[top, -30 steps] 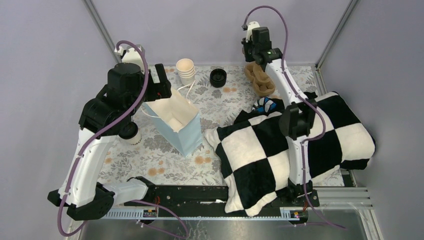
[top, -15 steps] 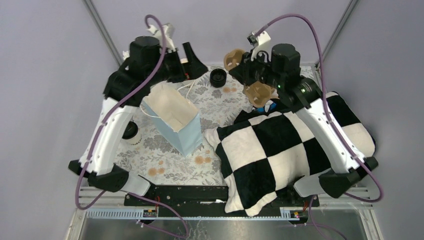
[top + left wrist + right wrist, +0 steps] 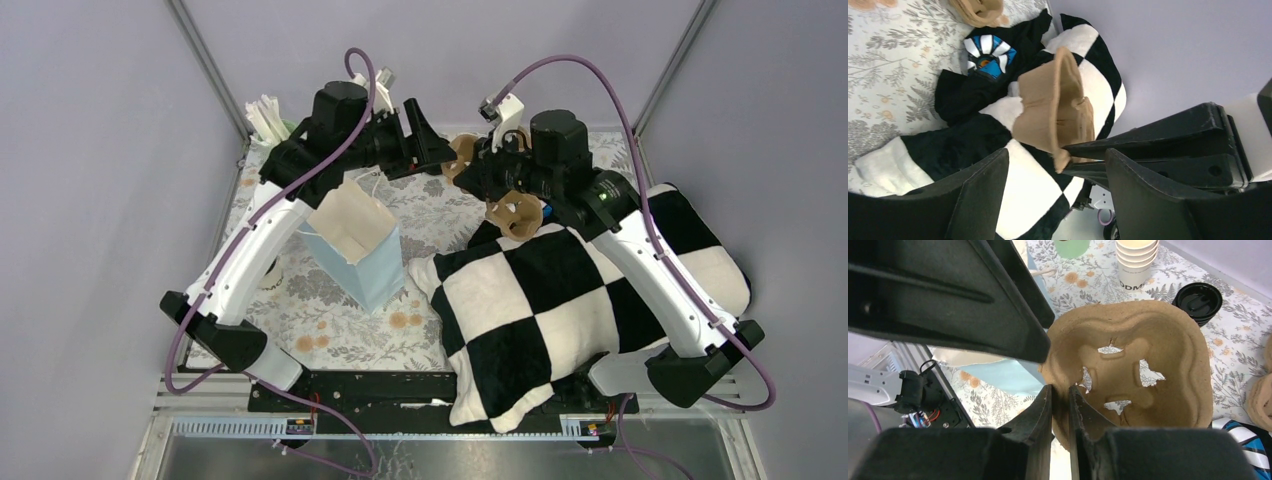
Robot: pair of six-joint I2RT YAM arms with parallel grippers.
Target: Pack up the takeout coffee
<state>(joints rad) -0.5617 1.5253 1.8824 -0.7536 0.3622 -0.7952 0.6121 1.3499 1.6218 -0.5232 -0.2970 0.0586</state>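
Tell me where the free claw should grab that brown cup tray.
Likely the thin rim of the cup tray, on the edge away from where the right gripper pinches it. It hangs tilted aloft, so the left gripper should come from the left, jaws straddling that rim.

The takeout coffee [image 3: 269, 283] is almost fully hidden under the white link of the left arm [image 3: 240, 250]. I see only a small pale piece of the paper cup, on the flowered table cover [image 3: 330, 320]. It is well apart from the left pincer [image 3: 432, 152], on its near-left side. Its top is hidden.
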